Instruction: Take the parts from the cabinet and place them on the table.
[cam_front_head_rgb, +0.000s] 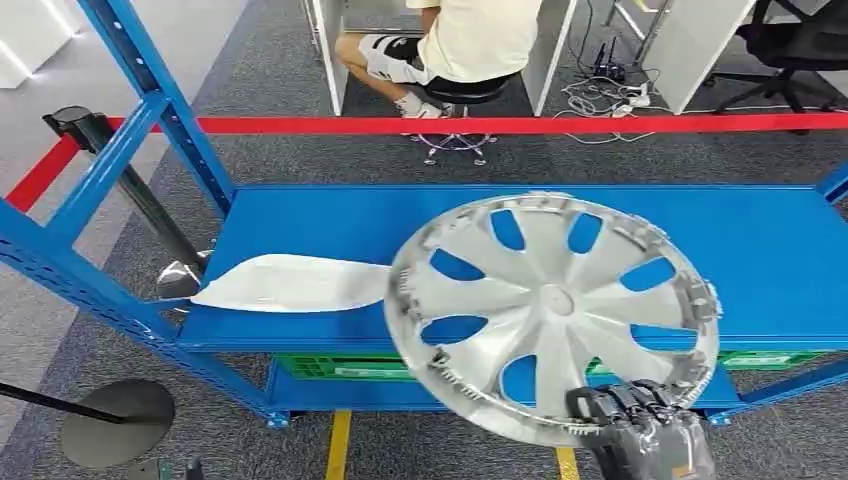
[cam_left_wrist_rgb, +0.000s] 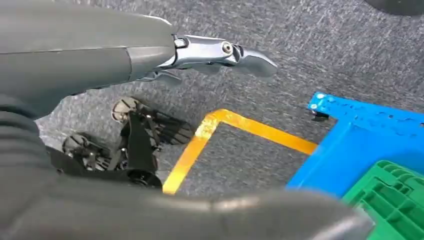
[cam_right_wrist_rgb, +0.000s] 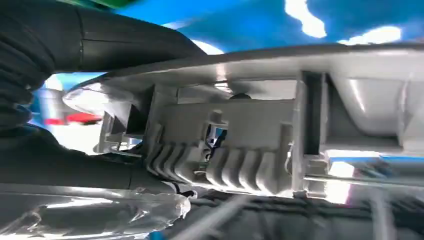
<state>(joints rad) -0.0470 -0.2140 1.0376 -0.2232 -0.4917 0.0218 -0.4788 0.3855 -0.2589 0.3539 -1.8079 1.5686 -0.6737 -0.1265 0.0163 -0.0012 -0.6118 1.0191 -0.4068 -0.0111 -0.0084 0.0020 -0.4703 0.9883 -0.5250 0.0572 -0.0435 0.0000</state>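
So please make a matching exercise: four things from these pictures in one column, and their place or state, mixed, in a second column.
1. hubcap
2. white panel
3. green crate
4. left hand

a. lies flat on the blue shelf
b. holds nothing, above the carpet
c. sits under the shelf
d. held at its rim by the right hand

Pairs: 1-d, 2-a, 3-c, 4-b

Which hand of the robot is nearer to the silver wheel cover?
The right. The right hand grips the wheel cover at its lower rim, in front of the blue shelf. The left hand hangs low over the grey carpet, holding nothing, away from the cover.
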